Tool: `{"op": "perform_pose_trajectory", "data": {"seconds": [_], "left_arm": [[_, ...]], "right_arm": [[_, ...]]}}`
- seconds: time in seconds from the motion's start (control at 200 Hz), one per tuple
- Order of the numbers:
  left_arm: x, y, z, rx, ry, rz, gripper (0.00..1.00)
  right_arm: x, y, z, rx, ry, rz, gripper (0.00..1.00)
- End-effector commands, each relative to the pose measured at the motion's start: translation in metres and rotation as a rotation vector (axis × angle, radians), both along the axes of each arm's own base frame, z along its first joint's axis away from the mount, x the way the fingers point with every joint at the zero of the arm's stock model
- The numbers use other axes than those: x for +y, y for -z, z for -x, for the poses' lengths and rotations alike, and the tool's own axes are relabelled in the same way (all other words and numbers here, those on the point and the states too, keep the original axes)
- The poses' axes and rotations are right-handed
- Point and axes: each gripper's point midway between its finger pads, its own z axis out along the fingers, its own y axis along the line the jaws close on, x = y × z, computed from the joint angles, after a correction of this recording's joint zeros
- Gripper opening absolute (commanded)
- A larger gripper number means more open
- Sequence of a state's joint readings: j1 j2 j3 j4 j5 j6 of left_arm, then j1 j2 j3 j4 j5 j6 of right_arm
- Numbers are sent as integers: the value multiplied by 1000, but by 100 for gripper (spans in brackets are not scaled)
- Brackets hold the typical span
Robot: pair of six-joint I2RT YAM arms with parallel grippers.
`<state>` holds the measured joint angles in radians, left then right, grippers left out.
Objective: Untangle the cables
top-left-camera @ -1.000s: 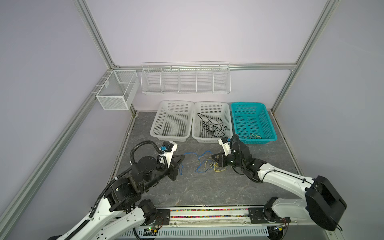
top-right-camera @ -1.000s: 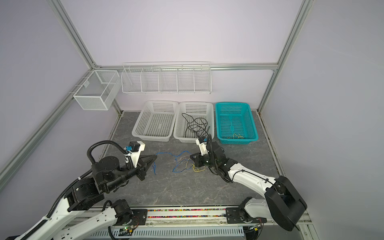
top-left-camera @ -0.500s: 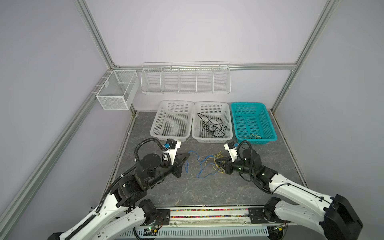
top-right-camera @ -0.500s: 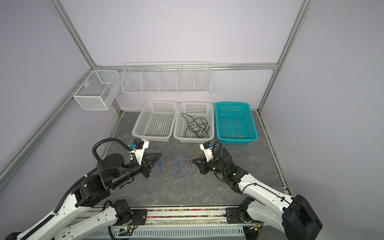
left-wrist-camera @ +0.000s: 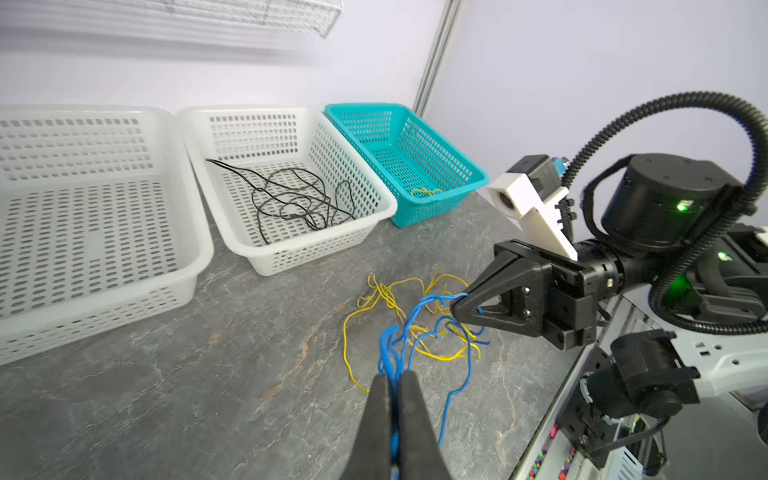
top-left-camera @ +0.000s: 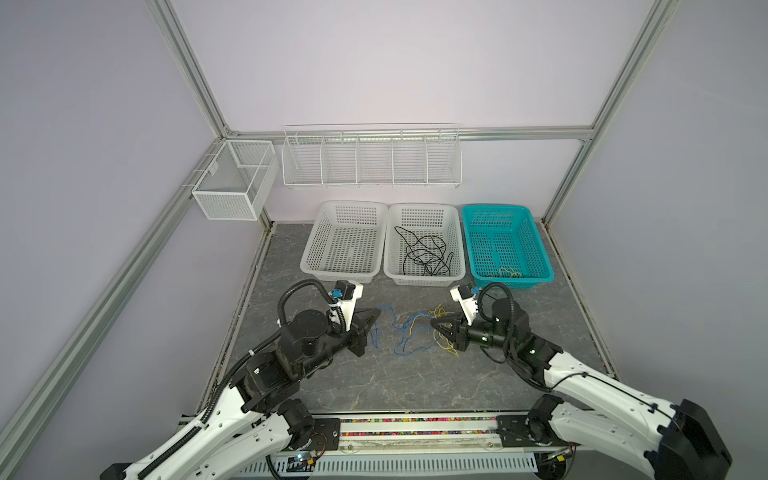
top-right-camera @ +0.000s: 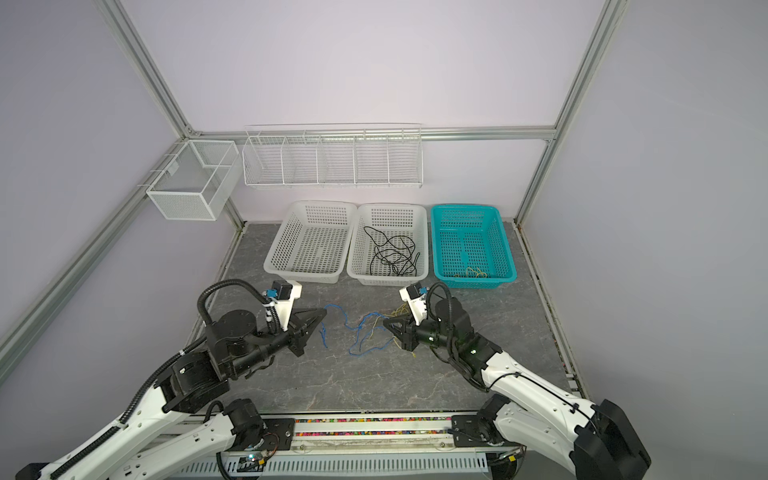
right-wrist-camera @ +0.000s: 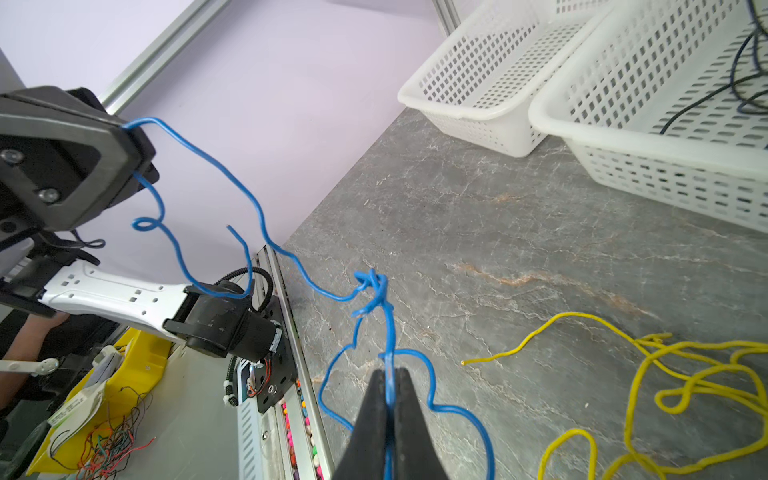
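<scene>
- Cables [top-left-camera: 415,336] first: the loose ones are a blue cable [top-left-camera: 409,332] and a yellow cable [top-left-camera: 445,347]. Blue is held up in the air between the two claws; yellow is bunched on the grey table [top-left-camera: 374,382] near the right claw, just in front of the baskets.
- Black cable [top-left-camera: 428,253] is already sitting in the middle white basket [top-left-camera: 424,280], and a scrap of yellow lies in the teal basket [top-left-camera: 515,283].
- Left gripper [left-wrist-camera: 392,384] is pinched tight on blue strands. Right gripper [right-wrist-camera: 388,374] is clamped on blue too.
- What changed over the last second: the left claw slid in toward the middle and the right arm swung back toward the front rail. Both kept their pinch the whole time.
- Blue now runs claw to claw in slack curves, with a knot [right-wrist-camera: 371,286] partway along.
- Looks like the pull-apart is underway but not finished. The knot hasn't let go, and yellow still crosses blue close to the right claw.
- Next move probably needs the claws to spread wider. Pulling too hard could cinch that knot or drag the yellow along.
</scene>
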<state>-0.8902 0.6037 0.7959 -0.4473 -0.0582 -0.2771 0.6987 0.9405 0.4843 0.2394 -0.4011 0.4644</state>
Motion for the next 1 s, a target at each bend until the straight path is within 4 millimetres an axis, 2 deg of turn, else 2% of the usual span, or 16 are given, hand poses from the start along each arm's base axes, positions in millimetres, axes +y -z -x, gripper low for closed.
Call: {"op": "perform_pose_trajectory", "data": {"seconds": [0.0, 0.175, 0.265, 0.54, 0.64, 0.66, 0.81, 0.995], "left_arm": [[24, -6, -2, -14, -82, -10, 0], [20, 14, 0, 68, -66, -77, 0], [16, 20, 0, 94, -52, -92, 0], [-19, 15, -9, 119, 27, -17, 0], [-28, 16, -11, 126, 47, -3, 0], [-32, 24, -14, 144, 48, -21, 0], [-38, 29, -17, 148, 51, -8, 0], [-43, 26, -21, 138, 52, 42, 0]], "right_arm": [[-7, -18, -1, -78, 38, -13, 6], [-20, -23, -9, -80, 120, -20, 6], [-19, -24, -8, -80, 110, -34, 6], [13, -15, -5, -16, -16, -33, 7], [20, -10, -4, 0, -42, -31, 7], [21, -9, -3, 2, -48, -30, 7], [29, -6, 3, 9, -88, -27, 7], [42, 6, 6, 38, -124, 3, 7]]}}
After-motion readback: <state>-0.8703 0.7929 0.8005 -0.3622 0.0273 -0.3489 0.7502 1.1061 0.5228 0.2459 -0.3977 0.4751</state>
